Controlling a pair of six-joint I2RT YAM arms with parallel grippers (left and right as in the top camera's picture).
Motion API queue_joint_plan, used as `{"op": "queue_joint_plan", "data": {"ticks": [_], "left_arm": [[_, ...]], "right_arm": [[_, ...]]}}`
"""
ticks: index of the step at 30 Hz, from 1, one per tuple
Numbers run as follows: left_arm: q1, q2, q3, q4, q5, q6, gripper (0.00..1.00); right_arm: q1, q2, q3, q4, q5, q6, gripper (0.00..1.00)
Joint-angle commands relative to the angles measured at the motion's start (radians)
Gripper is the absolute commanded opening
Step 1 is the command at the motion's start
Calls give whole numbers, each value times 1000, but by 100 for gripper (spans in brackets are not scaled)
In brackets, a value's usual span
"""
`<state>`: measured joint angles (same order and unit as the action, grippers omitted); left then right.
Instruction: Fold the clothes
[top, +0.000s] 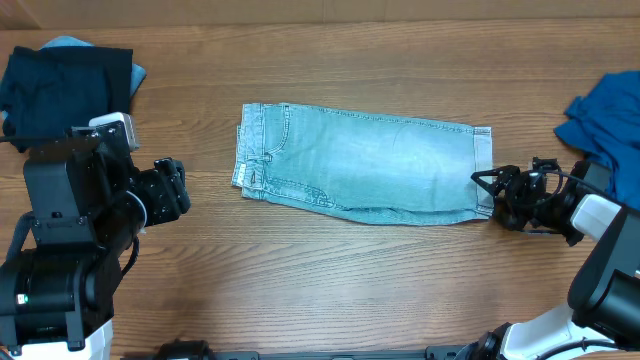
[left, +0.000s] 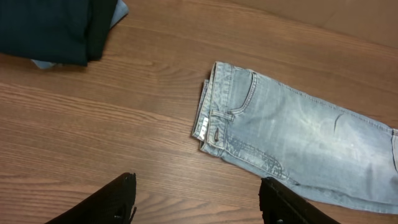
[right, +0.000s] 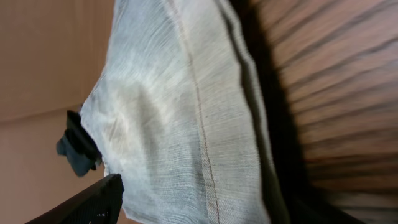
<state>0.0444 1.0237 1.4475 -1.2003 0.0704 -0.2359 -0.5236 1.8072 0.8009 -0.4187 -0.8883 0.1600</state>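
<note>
At the bottom corners of the overhead view, the two arms reach in over the wooden table (top: 330, 280). The left gripper (left: 198, 202) sits at mid-left, pointing right toward the shorts (top: 360, 165) but apart from them. In its wrist view its jaws stand wide with only bare wood between them, holding nothing. The right gripper (top: 484, 192) is at mid-right, its jaws spread wide at the hem end of the shorts. In its wrist view denim fills the gap beside the one clear finger (right: 93, 202). The jaws are not closed on the cloth, and I cannot tell whether they touch it. The shorts lie flat in the centre, folded lengthwise, waistband left, hems right. Farther off, upper left, a navy garment (top: 60, 85) lies folded over a pale blue cloth (top: 138, 74). Upper right, a royal-blue garment (top: 610, 110) lies crumpled at the frame's edge.
</note>
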Motion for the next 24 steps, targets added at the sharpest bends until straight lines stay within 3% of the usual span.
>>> {"op": "queue_joint_plan", "data": {"ticks": [1, 4, 14, 19, 24], "left_arm": [[-6, 3, 8, 4, 9, 4, 67], [-6, 3, 8, 4, 14, 4, 67], [-6, 3, 8, 26, 35, 4, 67], [-6, 3, 8, 22, 34, 5, 67], [-6, 3, 8, 24, 35, 4, 67]], "right_arm": [[27, 58, -68, -16, 108, -60, 80], [32, 58, -69, -58, 113, -45, 72], [32, 58, -76, -158, 240, 19, 76], [29, 58, -75, -227, 457, 131, 76], [29, 58, -75, -343, 548, 128, 79]]}}
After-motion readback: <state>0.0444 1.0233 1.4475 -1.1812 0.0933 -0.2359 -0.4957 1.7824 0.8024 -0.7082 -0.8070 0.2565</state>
